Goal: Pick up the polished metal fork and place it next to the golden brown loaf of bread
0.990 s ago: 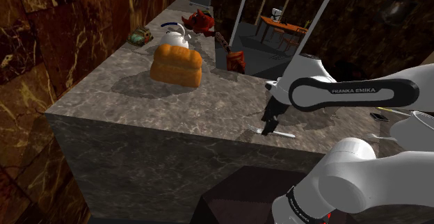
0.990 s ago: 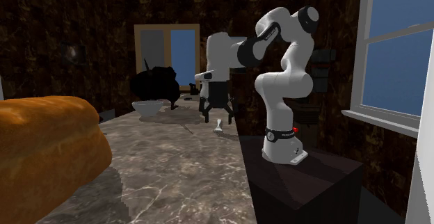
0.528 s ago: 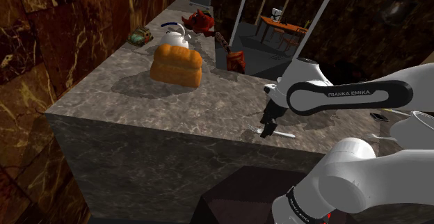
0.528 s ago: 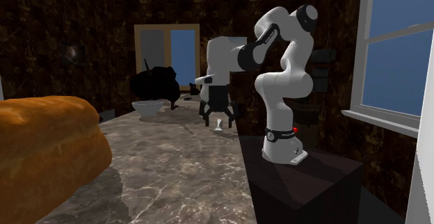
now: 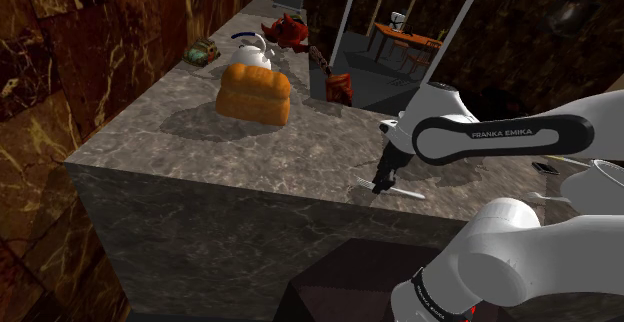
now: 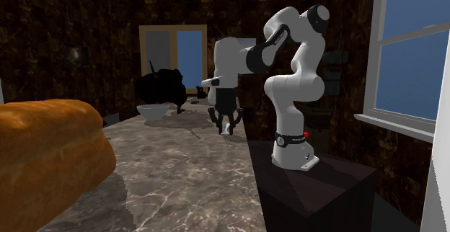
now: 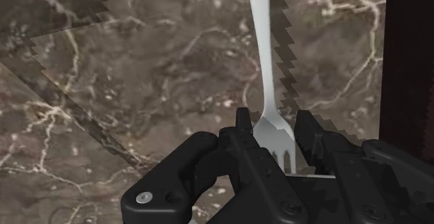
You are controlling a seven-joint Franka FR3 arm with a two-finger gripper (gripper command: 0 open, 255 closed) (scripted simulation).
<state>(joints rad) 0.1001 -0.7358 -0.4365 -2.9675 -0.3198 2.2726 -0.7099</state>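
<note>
In the shoulder view the gripper [image 5: 382, 184] has come down over the last second and now sits right on the fork [image 5: 408, 191]. The fork lies flat on the counter [image 5: 200, 160] near the edge closest to the stand, with its handle running out toward this view's right. The fork itself has not shifted. The loaf [image 5: 254, 93] stands well apart from it, farther up the counter toward this view's left.

The second exterior view shows the same drop. The hand [image 6: 226, 127] is lower than it was, its tip at the counter [image 6: 187, 173], and its spread looks narrower than half a second ago. The loaf [image 6: 50, 151] looms at this view's near left, far from the hand.

In the wrist view the fingers [image 7: 243, 129] stand on either side of the fork's [image 7: 263, 69] head, just past the neck. I can still see a gap on the right side, so they are not yet clamped on it. The handle runs straight away from the hand over the counter [image 7: 139, 83].

My judgement is that the reach is done and the grasp is still being made, with the fork not yet off the counter. Lifting it and the long carry to the loaf remain. The hold on a thin, flat head near one end may let the handle droop or twist.
</note>
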